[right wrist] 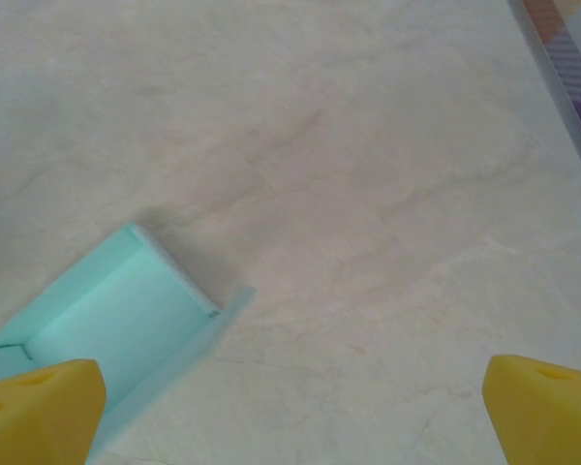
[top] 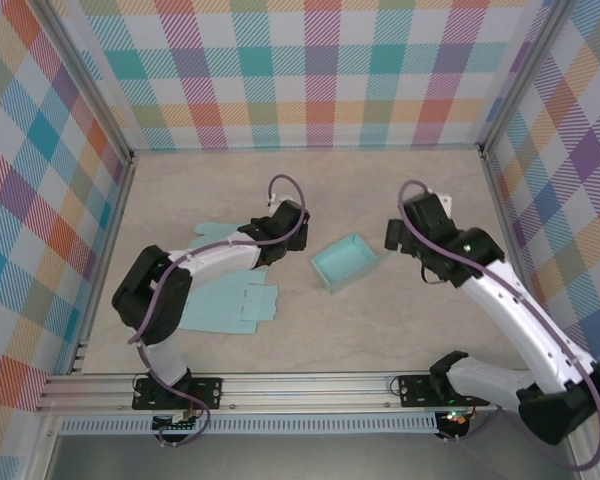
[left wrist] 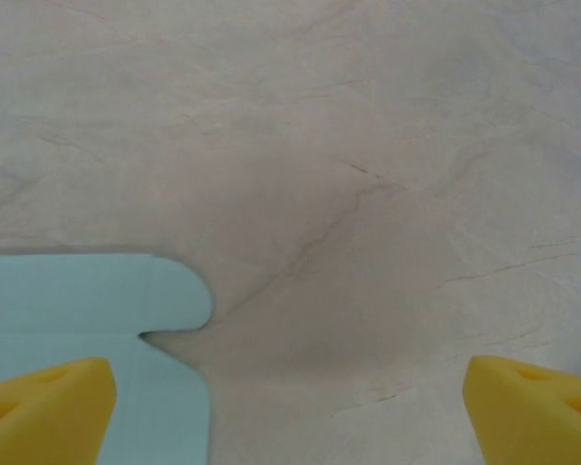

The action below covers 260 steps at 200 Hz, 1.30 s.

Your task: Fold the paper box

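A folded teal paper box [top: 345, 262] stands open-topped near the middle of the table. In the right wrist view the box [right wrist: 107, 320] lies at the lower left, beside my left fingertip. A flat teal paper sheet [top: 230, 298] lies on the table under my left arm, and its rounded tabs [left wrist: 87, 300] show in the left wrist view. My left gripper [top: 283, 226] hovers just left of the box, open, with nothing between its yellow fingertips [left wrist: 44, 412]. My right gripper [top: 402, 236] is just right of the box, open and empty, yellow fingertips [right wrist: 547, 412] wide apart.
Checkered walls and metal frame posts [top: 490, 160] enclose the beige table [top: 380, 340] on three sides. A rail [top: 300, 390] runs along the near edge by the arm bases.
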### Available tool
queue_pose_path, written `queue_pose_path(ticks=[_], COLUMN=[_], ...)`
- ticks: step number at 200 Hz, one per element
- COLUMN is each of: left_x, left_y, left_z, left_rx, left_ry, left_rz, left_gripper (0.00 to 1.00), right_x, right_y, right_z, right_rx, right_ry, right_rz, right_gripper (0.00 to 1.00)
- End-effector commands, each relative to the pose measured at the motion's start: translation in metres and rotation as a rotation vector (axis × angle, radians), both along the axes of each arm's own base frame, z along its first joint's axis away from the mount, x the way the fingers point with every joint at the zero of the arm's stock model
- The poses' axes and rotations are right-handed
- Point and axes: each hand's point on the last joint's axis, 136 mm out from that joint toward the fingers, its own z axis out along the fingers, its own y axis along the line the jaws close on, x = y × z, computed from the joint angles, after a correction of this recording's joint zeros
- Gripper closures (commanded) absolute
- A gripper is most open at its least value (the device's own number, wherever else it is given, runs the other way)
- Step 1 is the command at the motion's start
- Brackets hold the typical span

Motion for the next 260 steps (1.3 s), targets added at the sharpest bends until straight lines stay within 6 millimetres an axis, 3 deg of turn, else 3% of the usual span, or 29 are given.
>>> queue_pose_path(ticks=[1,16,39,62,88,103,147,213,260], left_x=[0.009,0.012,0.014,0.011,0.004,-0.001,-0.022,-0.062,-0.097], left_y=[-0.017,-0.024,-0.028,-0.031,-0.037,-0.039,-0.042,-0.054,-0.096], left_z=[-0.010,-0.019,-0.033,-0.050,-0.063,-0.068,-0.082,-0.082,-0.076], left_rx=[-0.011,-0.018,-0.001,0.008,-0.025,-0.044,-0.079,-0.176,-0.318], left_ry=[0.037,0.062,0.094,0.140,0.181,0.197,0.238,0.252,0.235], left_rz=[-0.052,-0.065,-0.072,-0.083,-0.109,-0.116,-0.137,-0.155,-0.218], left_gripper=[0.12,0.18,0.21,0.26,0.33,0.38,0.40,0.41,0.41], right_x=[-0.029,-0.043,-0.051,-0.048,-0.040,-0.035,-0.008,0.043,0.088], right_y=[-0.018,-0.013,0.014,0.042,0.056,0.062,0.080,0.079,0.096], right_z=[-0.034,-0.062,-0.107,-0.141,-0.167,-0.174,-0.185,-0.191,-0.191], right_rx=[0.076,0.152,0.344,0.537,0.640,0.653,0.684,0.723,0.789], right_ry=[0.063,0.107,0.146,0.142,0.140,0.146,0.152,0.157,0.214], right_rz=[-0.132,-0.137,-0.096,-0.068,-0.073,-0.064,-0.024,0.023,0.138], right_gripper=[0.00,0.00,0.01,0.12,0.21,0.26,0.38,0.49,0.49])
